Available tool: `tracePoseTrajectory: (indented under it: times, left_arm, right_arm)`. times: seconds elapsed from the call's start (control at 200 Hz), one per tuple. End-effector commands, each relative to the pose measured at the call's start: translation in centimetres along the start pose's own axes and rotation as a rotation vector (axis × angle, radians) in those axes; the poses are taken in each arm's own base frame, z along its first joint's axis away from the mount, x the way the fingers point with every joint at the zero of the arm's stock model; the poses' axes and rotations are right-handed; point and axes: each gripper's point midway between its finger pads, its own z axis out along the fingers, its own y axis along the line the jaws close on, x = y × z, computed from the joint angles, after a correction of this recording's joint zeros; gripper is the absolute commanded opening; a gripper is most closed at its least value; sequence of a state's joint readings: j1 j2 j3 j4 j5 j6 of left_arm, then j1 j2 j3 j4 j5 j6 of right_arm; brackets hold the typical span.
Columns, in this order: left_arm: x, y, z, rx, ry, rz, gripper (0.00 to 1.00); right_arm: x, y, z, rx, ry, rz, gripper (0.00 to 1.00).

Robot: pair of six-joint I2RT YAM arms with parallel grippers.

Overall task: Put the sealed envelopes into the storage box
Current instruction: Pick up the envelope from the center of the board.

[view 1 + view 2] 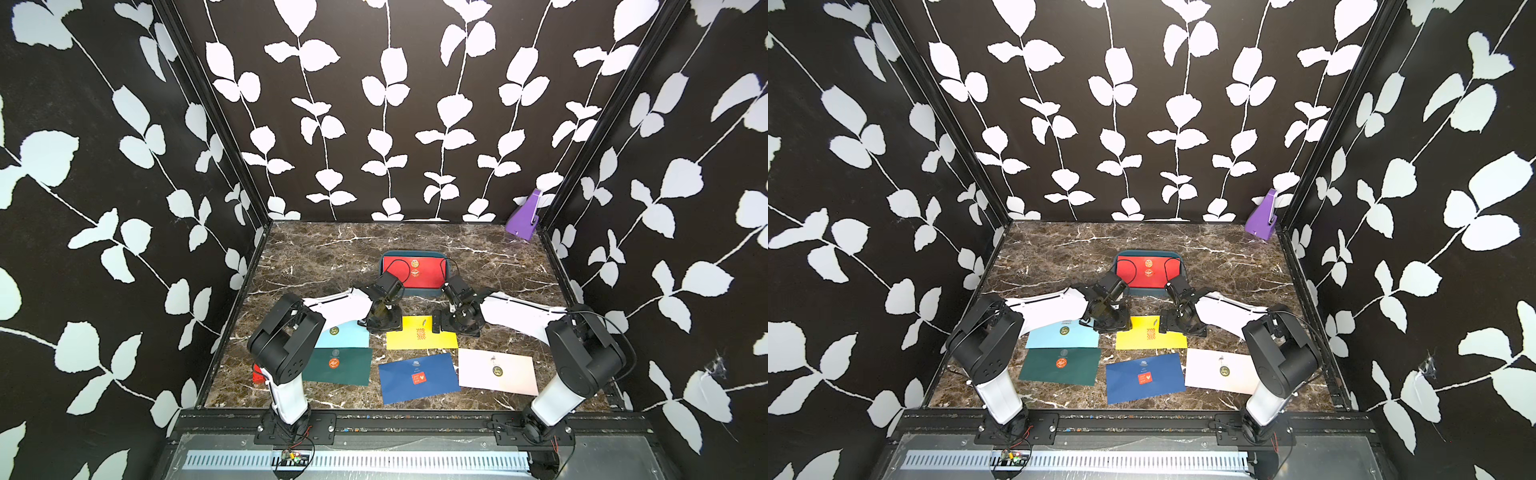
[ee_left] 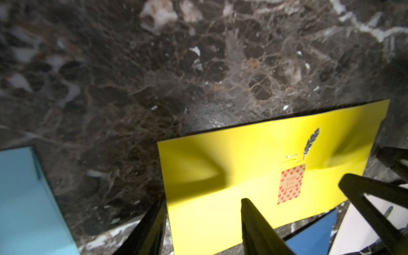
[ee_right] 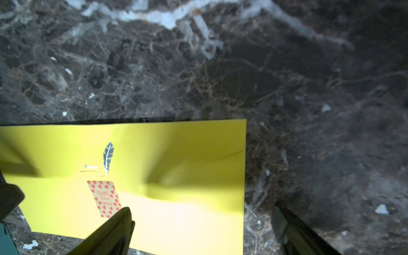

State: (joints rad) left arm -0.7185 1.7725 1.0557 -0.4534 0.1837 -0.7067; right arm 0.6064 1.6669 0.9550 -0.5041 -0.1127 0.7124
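Well, both arms are stretched in low over the yellow envelope [image 1: 422,334]. It lies on the tabletop [image 1: 332,257] between the storage box [image 1: 419,292] and the arm bases. A red envelope [image 1: 428,278] already sits in the box. The light blue [image 1: 345,334], dark green [image 1: 338,365], navy [image 1: 417,376] and pale pink [image 1: 498,370] envelopes lie nearer the bases.

The left pincer [image 2: 204,202] is released and straddles one short edge, with one finger over the paper and the other over bare marble. The right pincer [image 3: 201,208] is spread wide and straddles the opposite short edge the same way. Neither has hold of anything, and I can't tell whether the tips touch the paper.

This looks like thin, light, floppy paper, lying almost flush with no lip to catch. The wrist views show soft buckles across it, so it bends easily. I'd go for a short edge and keep clear of the heart-patterned sticker seal [image 3: 103,198]. Nudging both ends inward should bow the middle up enough for a pinch.

Both forearms run nearly level and the wrists are bent down, so the fingers point at the tabletop.
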Motion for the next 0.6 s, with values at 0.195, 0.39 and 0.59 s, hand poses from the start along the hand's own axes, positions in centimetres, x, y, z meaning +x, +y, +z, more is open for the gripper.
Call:
tracePoseTrajectory:
  times: [0.195, 0.39, 0.59]
  left_arm:
    - [2.1, 0.8, 2.0, -0.001, 0.076, 0.001, 0.56]
    - [2.5, 0.9, 2.5, 0.008, 0.085, -0.006, 0.56]
    - [2.4, 0.7, 2.6, 0.018, 0.092, 0.0, 0.56]
  right_arm:
    - [1.4, 4.2, 2.8, -0.165, 0.072, -0.022, 0.99]
    - [1.9, 5.6, 3.8, -0.191, 0.087, -0.025, 0.99]
    - [1.6, 6.3, 4.1, -0.206, 0.09, -0.041, 0.99]
